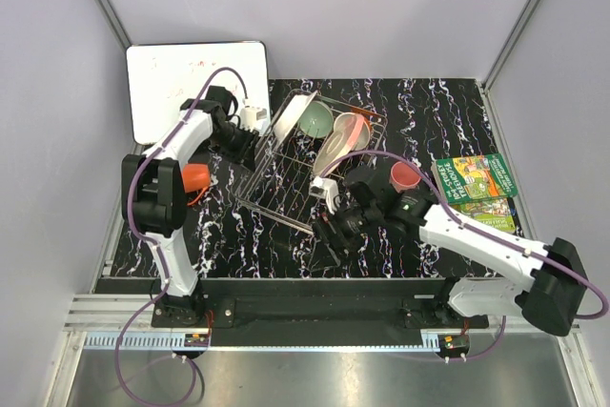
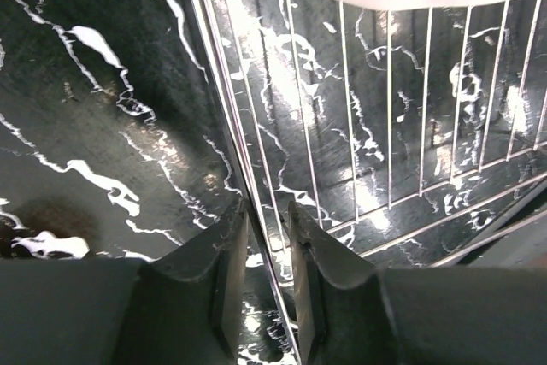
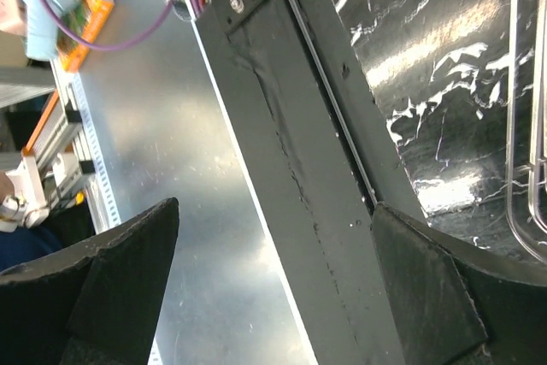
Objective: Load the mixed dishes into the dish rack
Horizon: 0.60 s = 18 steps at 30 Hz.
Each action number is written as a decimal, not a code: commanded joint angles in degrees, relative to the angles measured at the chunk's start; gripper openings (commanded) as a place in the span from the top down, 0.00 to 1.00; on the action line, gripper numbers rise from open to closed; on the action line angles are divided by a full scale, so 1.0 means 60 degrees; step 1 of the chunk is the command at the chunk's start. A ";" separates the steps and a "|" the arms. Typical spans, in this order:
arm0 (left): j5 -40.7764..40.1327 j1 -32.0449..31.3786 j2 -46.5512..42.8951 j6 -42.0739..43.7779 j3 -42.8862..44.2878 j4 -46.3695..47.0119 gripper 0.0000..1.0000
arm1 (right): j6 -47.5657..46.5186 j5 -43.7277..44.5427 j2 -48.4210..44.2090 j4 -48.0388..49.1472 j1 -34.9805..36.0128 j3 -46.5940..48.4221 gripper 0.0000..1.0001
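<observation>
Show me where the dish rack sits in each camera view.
Top external: dish rack at centre, between the two arms.
Left wrist: dish rack wires fill the right half; its rim runs between the fingers of the left gripper.
Right wrist: only a rim corner at the right edge.
Shared landmark: black marbled tabletop.
</observation>
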 commanded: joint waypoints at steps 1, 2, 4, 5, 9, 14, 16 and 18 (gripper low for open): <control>0.1096 -0.0160 -0.0348 -0.0447 0.0081 0.0572 0.68 | -0.0215 -0.0433 0.0666 0.0500 0.0084 -0.0164 0.00; 0.1038 -0.0160 -0.0407 -0.0433 0.0008 0.0586 0.67 | -0.0259 -0.0404 0.0769 0.0501 0.0099 -0.0192 0.00; 0.0993 -0.0160 -0.0640 -0.0389 -0.0212 0.0572 0.65 | -0.0274 -0.0070 0.0872 0.0472 0.0084 -0.0280 0.00; 0.0950 -0.0160 -0.0729 -0.0331 -0.0285 0.0586 0.64 | -0.0347 0.0034 0.1003 0.0428 0.0099 -0.0339 0.00; 0.0993 -0.0160 -0.1051 -0.0286 -0.0621 0.0528 0.63 | -0.0348 0.1394 0.1341 -0.0026 0.0084 -0.0252 0.00; 0.1212 -0.0160 -0.1534 -0.0257 -0.0974 0.0396 0.63 | -0.0099 0.3358 0.1502 -0.0319 0.0084 0.0085 0.00; 0.1257 -0.0174 -0.1724 -0.0213 -0.1193 0.0309 0.63 | -0.0084 0.3827 0.1546 -0.0392 0.0084 0.0158 0.00; 0.1330 -0.0175 -0.1871 -0.0155 -0.1441 0.0279 0.64 | -0.0026 0.4136 0.1605 -0.0451 0.0070 0.0188 0.00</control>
